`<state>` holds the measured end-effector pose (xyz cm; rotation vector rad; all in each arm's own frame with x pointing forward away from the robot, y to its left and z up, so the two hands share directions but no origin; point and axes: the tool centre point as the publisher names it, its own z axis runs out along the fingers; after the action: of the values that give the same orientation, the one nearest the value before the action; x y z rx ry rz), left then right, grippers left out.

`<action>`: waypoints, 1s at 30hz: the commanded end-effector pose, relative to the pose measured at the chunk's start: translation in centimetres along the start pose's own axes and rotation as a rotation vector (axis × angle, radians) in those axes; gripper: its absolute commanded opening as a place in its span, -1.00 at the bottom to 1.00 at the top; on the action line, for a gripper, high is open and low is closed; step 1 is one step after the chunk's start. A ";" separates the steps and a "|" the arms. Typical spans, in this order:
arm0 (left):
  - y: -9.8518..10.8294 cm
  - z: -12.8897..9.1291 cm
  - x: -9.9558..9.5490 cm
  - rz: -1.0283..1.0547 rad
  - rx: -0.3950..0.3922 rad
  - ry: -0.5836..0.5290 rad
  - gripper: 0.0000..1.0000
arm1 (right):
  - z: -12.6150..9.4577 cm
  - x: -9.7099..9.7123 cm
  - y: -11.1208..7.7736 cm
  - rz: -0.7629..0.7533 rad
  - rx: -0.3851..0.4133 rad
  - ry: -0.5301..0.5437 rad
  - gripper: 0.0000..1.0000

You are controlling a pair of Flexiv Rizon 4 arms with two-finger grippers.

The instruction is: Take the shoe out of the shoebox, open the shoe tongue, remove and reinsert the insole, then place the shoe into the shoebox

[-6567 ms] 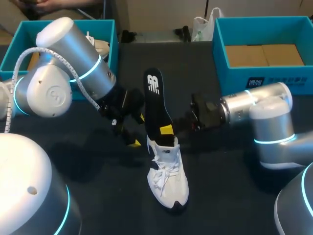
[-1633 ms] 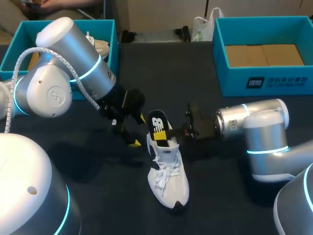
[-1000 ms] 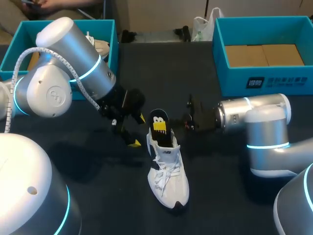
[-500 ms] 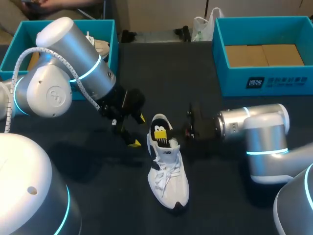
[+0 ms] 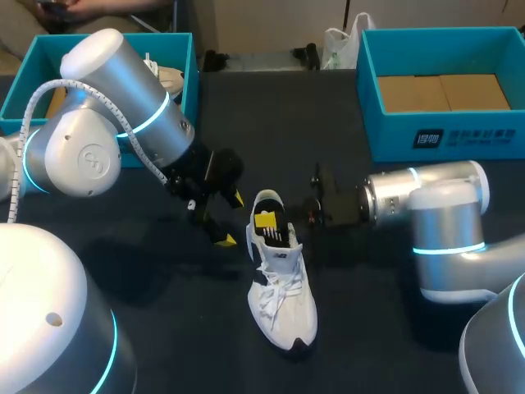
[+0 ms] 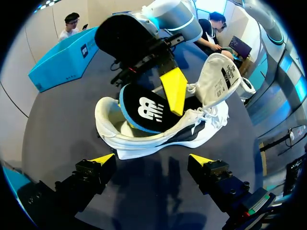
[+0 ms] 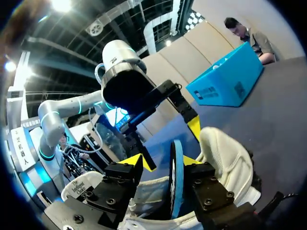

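Observation:
A white shoe [image 5: 283, 295] stands upright mid-table, toe toward me, its tongue [image 6: 220, 79] folded back. The black insole [image 6: 144, 108] with a blue edge lies mostly inside the shoe, its heel end riding up at the collar. My right gripper [image 5: 271, 223] comes in from the right at the shoe's opening. In the right wrist view the insole's edge [image 7: 173, 177] stands between the fingers of the right gripper [image 7: 164, 162], with a gap on one side, so it is open. My left gripper [image 5: 230, 218] hangs open just left of the heel, with the shoe [image 6: 144, 139] ahead of the left gripper [image 6: 152, 159].
A teal box [image 5: 25, 90] at the back left holds another white shoe [image 5: 168, 78]. A second teal shoebox [image 5: 443, 135] with a brown cardboard floor sits at the back right. The dark table [image 5: 164, 328] is bare in front of the shoe.
The insole has sunk deeper into the shoe, so less of it sticks up at the heel. The right gripper's fingers have spread apart. The left arm has stayed still.

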<state>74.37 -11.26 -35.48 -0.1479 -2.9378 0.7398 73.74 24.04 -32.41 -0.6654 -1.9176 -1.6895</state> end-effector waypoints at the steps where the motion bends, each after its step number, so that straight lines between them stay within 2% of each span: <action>1: 0.1 0.0 0.1 0.001 0.002 -0.002 1.00 | -0.1 -0.5 0.8 0.001 0.010 0.001 -0.34; 2: 0.1 0.0 0.1 0.001 0.002 -0.002 1.00 | -0.1 -0.8 0.9 0.003 0.009 0.000 -0.60; 3: 0.1 0.0 0.1 0.001 0.002 -0.002 1.00 | -0.1 -1.0 0.9 0.007 0.008 0.001 -1.00; 8: 0.1 0.0 0.1 0.001 0.002 -0.002 1.00 | 0.1 -1.6 -0.4 0.041 0.011 0.004 -1.00; 14: 0.1 0.0 0.1 0.001 0.002 -0.002 1.00 | 0.2 -1.3 -2.4 0.092 0.009 -0.001 -1.00; 18: 0.1 0.0 0.1 0.001 0.002 -0.002 1.00 | 0.2 -0.8 -2.8 0.089 -0.003 -0.003 -1.00; 20: 0.1 0.0 0.1 0.001 0.002 -0.002 1.00 | 0.2 -0.5 -2.3 0.074 0.000 -0.006 -0.57; 23: 0.1 0.0 0.1 0.001 0.002 -0.002 1.00 | 0.1 -0.2 -1.3 0.052 0.019 -0.013 -0.33; 30: 0.1 0.0 0.1 0.001 0.002 -0.002 1.00 | -0.4 0.2 0.5 0.025 0.075 -0.027 -0.27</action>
<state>74.37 -11.26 -35.48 -0.1480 -2.9378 0.7398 73.63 24.00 -32.72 -0.6894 -1.9467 -1.6346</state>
